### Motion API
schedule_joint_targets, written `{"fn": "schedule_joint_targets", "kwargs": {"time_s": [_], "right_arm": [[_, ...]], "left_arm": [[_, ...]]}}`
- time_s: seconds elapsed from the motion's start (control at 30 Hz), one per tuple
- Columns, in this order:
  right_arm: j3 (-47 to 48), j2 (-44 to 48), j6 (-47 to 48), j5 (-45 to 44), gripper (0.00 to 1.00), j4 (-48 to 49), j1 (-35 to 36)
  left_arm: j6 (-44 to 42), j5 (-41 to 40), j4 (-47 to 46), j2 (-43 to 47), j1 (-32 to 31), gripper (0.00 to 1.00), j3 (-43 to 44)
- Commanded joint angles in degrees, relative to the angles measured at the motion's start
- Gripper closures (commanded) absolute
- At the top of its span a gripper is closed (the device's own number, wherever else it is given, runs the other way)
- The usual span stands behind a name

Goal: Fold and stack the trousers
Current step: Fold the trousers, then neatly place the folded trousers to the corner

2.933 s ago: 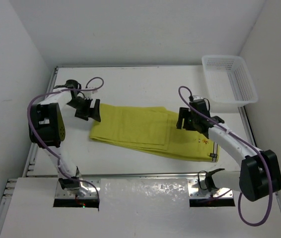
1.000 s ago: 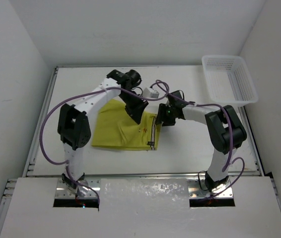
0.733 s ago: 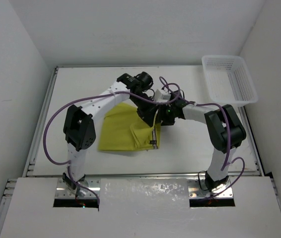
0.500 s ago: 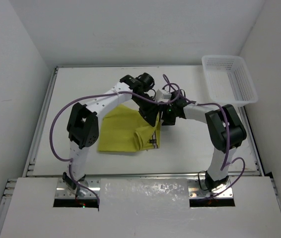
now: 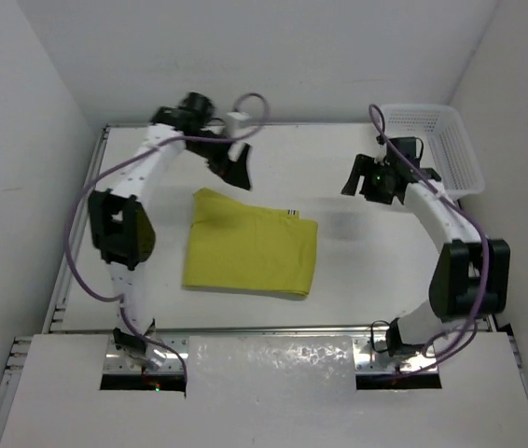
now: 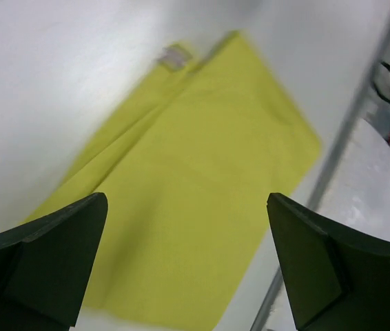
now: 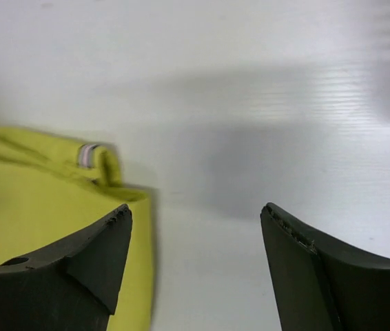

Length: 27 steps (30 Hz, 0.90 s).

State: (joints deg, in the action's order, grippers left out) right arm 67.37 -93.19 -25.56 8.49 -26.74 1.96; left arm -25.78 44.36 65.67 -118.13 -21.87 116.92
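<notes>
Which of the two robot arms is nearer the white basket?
The right arm, its open jaws just beside the basket; the left arm hangs beyond the folded trousers, far left.

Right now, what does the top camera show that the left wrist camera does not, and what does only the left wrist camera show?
Only the top view: the white basket in the far right corner, the right gripper away from the cloth, and the whole folded outline of the trousers. Only the left wrist view: the left gripper from close up, its fingers spread wide with nothing between them. Both: the yellow trousers lying flat on the white table, with the striped waistband trim at one corner.
</notes>
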Motion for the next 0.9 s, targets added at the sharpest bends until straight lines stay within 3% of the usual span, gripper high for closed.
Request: {"fn": "schedule_joint_targets", "kwargs": {"time_s": [0.0,0.03,0.07,0.17,0.3,0.37,0.4,0.43,0.47,0.57,0.6,0.63,0.67,0.73,0.87], "right_arm": [[-8.4,8.3,3.4,10.1,0.28,1.5,3.7],[-10.9,9.2,2.1,13.2,0.28,3.2,4.7],[-13.1,9.6,0.9,14.5,0.27,6.4,5.6],[-19.8,8.0,-4.5,17.7,0.28,12.9,9.8],[-21.2,1.1,-7.9,19.8,0.29,18.7,14.8],[-21.6,-2.9,-9.6,19.7,0.34,22.5,14.9],[-21.7,-4.2,-10.2,20.2,0.39,23.7,15.0],[-21.5,-5.3,-10.8,20.6,0.46,24.9,15.1],[-21.1,-7.3,-11.4,20.8,0.63,25.7,15.1],[-17.5,-9.6,-11.7,17.8,0.90,25.4,14.8],[-16.1,-10.3,-11.6,16.7,0.93,25.1,14.7],[-14.3,-11.0,-11.4,15.6,0.94,23.5,14.5],[-12.3,-13.1,-10.7,14.4,0.95,22.4,14.1],[-4.7,-15.6,-9.2,10.3,0.99,17.4,13.0],[9.1,-21.1,-7.8,3.2,1.00,10.8,8.3]], "left_arm": [[-1.6,-3.4,1.0,8.7,15.9,0.00,-7.8],[-1.7,-7.8,0.1,9.2,17.5,0.01,-10.5],[-1.6,-8.8,-1.2,9.7,18.8,0.06,-16.4],[-1.1,-10.4,-5.5,10.5,21.1,0.08,-23.6],[2.0,-14.2,-15.1,10.5,21.0,0.05,-28.6],[3.1,-17.9,-17.4,9.2,21.1,0.08,-29.5],[3.5,-18.1,-18.9,7.6,21.1,0.12,-29.7],[4.0,-16.9,-19.5,6.8,21.1,0.25,-30.2],[4.2,-15.9,-19.9,5.1,21.0,0.33,-30.3],[4.9,-14.1,-21.5,2.0,20.5,0.54,-30.2],[5.1,-14.0,-21.9,1.2,20.5,0.60,-29.8],[5.3,-14.1,-22.3,0.4,20.5,0.81,-28.7],[5.6,-14.1,-23.0,-1.3,20.5,0.90,-27.8],[6.0,-12.6,-23.9,-3.1,20.4,1.00,-24.3],[7.8,-11.5,-26.7,-9.2,17.8,1.00,-16.4]]}}
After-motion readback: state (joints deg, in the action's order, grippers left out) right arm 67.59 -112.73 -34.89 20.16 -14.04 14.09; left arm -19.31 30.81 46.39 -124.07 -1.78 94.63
